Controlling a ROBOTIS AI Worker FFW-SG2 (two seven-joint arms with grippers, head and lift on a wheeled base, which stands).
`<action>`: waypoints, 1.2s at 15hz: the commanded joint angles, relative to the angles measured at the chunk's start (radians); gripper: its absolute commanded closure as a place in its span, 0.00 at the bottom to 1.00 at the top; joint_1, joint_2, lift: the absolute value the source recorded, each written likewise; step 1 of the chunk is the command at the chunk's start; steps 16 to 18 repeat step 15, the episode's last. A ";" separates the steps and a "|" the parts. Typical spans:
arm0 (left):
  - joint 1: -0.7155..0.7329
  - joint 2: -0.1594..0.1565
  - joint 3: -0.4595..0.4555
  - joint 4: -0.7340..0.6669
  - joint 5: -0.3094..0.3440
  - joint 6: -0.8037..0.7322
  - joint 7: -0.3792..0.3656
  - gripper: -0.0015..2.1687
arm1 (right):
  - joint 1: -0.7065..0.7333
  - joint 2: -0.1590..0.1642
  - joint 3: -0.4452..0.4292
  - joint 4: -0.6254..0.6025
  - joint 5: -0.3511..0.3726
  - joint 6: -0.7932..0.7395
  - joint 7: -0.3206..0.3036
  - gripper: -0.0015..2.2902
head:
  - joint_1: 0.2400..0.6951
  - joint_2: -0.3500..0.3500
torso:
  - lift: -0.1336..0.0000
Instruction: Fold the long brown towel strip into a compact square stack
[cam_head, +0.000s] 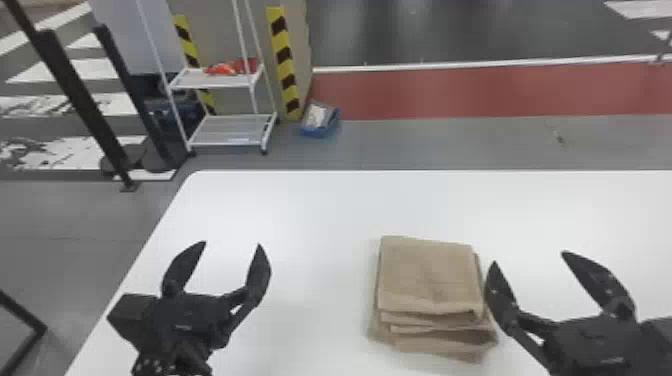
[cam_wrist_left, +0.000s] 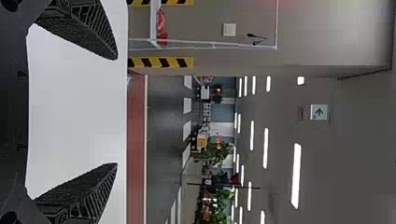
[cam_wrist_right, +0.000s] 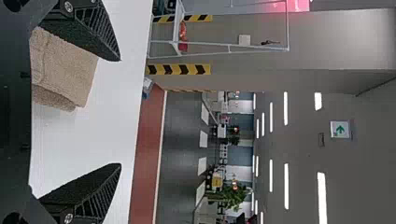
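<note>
The brown towel (cam_head: 427, 280) lies folded in a squarish stack of several layers on the white table, its layered edges showing on the near side. Left of the towel and apart from it, my left gripper (cam_head: 231, 244) stands open and holds nothing. My right gripper (cam_head: 529, 257) is open at the towel's right side, its left finger close by the stack's right edge; whether they touch I cannot tell. In the left wrist view the left gripper (cam_wrist_left: 116, 111) has bare table between its fingers. The right wrist view has the right gripper (cam_wrist_right: 120, 112) with the towel (cam_wrist_right: 65, 70) by one finger.
The white table (cam_head: 310, 200) has its far edge and left edge in view. Beyond it on the floor stand a white shelf rack (cam_head: 230, 130) with red items, a blue bin (cam_head: 320, 120) and dark posts at the left.
</note>
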 joint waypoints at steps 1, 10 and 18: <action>0.023 -0.003 -0.008 -0.004 0.002 -0.012 0.031 0.04 | -0.003 0.001 -0.001 0.006 0.002 0.000 0.000 0.04 | 1.00 0.71 | 0.07; 0.041 -0.003 -0.003 -0.054 0.002 0.080 0.059 0.04 | -0.009 0.001 0.000 0.022 -0.001 0.000 0.000 0.04 | 1.00 0.72 | 0.07; 0.040 -0.003 -0.003 -0.059 0.004 0.095 0.065 0.04 | -0.009 0.001 0.000 0.022 -0.001 0.000 0.000 0.04 | 1.00 0.73 | 0.07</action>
